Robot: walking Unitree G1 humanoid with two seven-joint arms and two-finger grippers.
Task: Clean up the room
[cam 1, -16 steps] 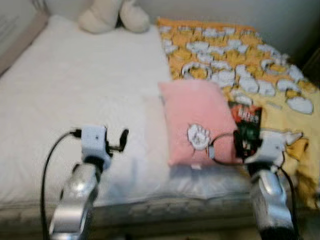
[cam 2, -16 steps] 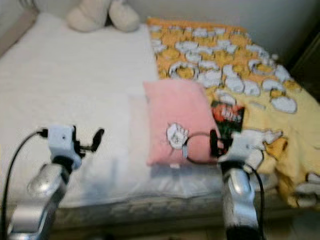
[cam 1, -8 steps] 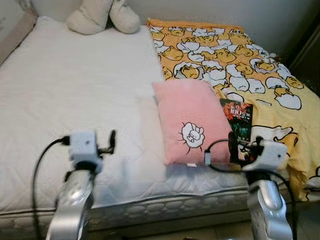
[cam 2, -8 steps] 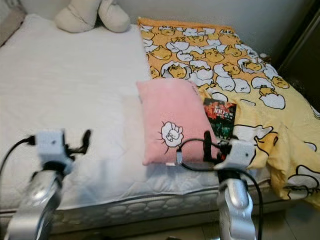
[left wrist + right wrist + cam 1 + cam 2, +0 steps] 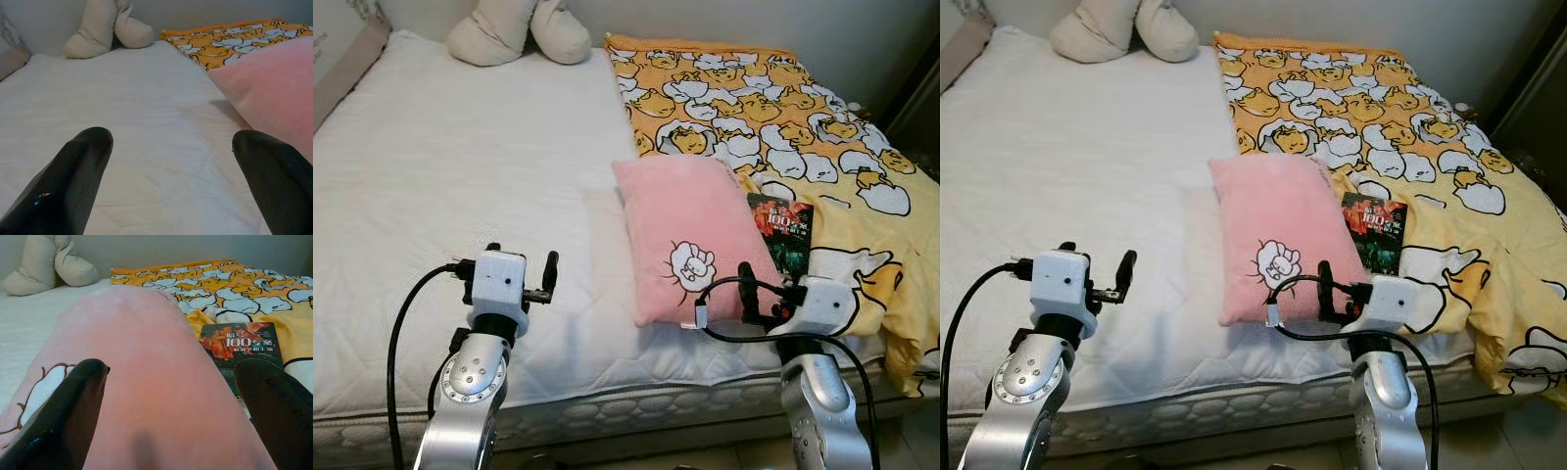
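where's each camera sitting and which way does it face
Left eye and right eye views: on the head, looking forward and down at the bed; both silver arms show.
Left wrist view: along the open left gripper over the white mattress.
Right wrist view: along the open right gripper over the pink pillow, the book beyond.
Shared: pink pillow, yellow blanket, beige plush.

The right hand (image 5: 1322,291) now sits further toward the left hand (image 5: 521,275), its spread fingers over the near end of the pillow (image 5: 690,233), with the book (image 5: 783,227) beyond its outer finger. The left hand is slightly higher.
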